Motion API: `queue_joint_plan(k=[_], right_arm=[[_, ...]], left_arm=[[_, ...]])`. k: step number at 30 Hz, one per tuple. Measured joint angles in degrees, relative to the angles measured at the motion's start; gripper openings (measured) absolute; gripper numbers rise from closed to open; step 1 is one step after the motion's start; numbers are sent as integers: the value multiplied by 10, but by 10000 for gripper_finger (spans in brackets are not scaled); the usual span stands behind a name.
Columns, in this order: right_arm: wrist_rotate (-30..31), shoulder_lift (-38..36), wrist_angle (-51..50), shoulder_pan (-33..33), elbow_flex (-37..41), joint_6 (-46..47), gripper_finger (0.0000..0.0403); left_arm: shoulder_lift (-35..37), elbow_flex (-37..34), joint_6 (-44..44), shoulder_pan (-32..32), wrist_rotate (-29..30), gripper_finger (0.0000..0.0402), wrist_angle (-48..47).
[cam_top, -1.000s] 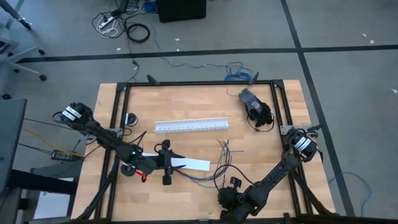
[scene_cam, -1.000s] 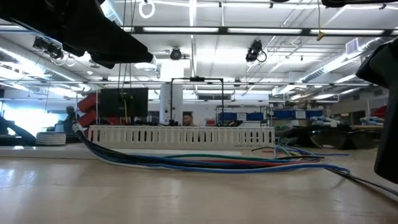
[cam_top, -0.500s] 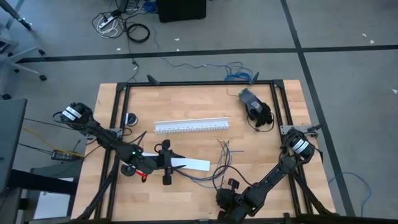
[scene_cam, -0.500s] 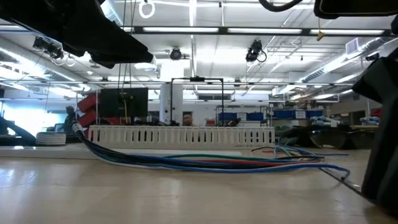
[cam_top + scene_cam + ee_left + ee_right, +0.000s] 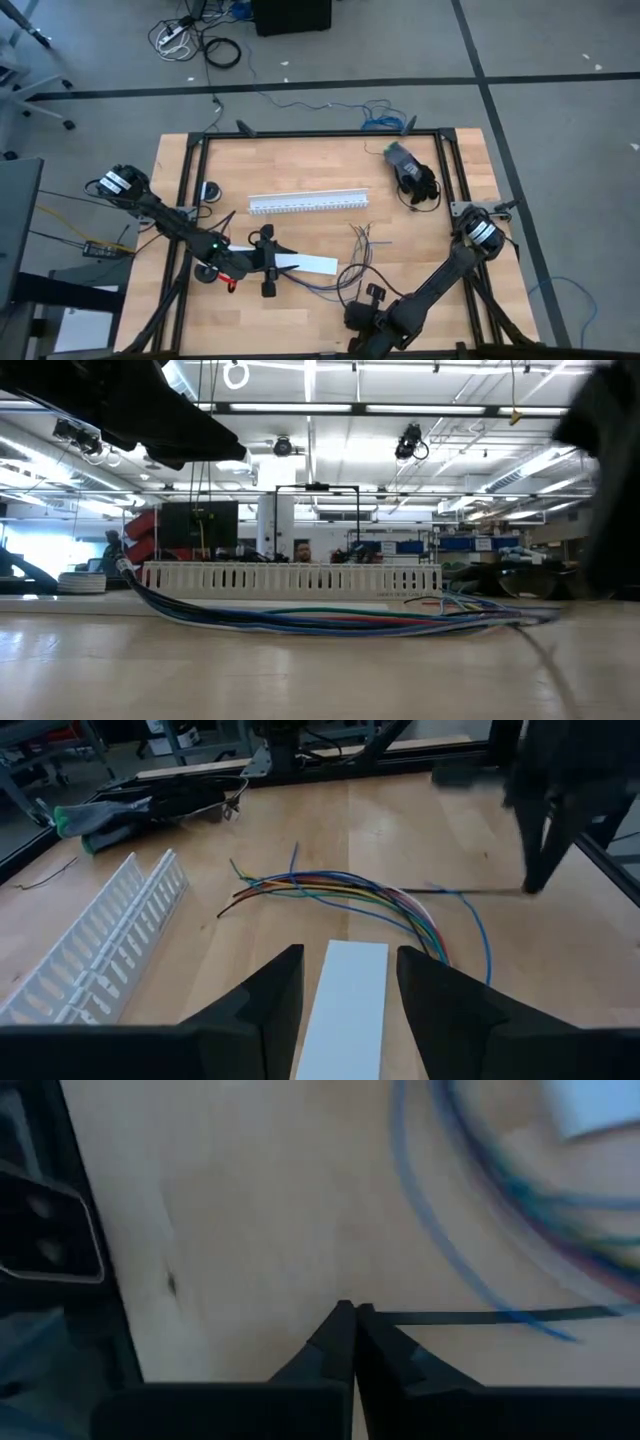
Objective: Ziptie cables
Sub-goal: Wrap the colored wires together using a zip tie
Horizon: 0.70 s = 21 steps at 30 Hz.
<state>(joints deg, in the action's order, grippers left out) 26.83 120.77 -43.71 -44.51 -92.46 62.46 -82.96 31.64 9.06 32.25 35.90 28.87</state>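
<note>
Black ziptie (image 5: 480,1317) pinched in right hand (image 5: 354,1312) (closed) | left hand (image 5: 345,970) part open above white strip (image 5: 345,995)

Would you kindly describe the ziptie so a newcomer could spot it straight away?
Start at the wooden table, then find the fan of coloured cables near its front edge. The ziptie lies flat beside them, its end pinched in the right hand: a thin, straight black strip, where the cables curve.
</note>
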Motion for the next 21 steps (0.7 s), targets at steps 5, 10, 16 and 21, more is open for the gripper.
queue_joint_plan(k=[5, 10, 16, 21], right_arm=[[54, -6, -113, -1, -96, -7, 0], [150, -12, -187, -1, -187, -14, 0], [122, -13, -234, 0, -230, -43, 0], [46, -8, -210, -8, -191, -102, 4]], left_arm=[[0, 0, 0, 0, 0, 156, 0], [0, 0, -23, 0, 0, 156, 4], [0, 0, -45, 2, -2, 156, 26], [0, 0, -46, 5, -2, 156, 25]])
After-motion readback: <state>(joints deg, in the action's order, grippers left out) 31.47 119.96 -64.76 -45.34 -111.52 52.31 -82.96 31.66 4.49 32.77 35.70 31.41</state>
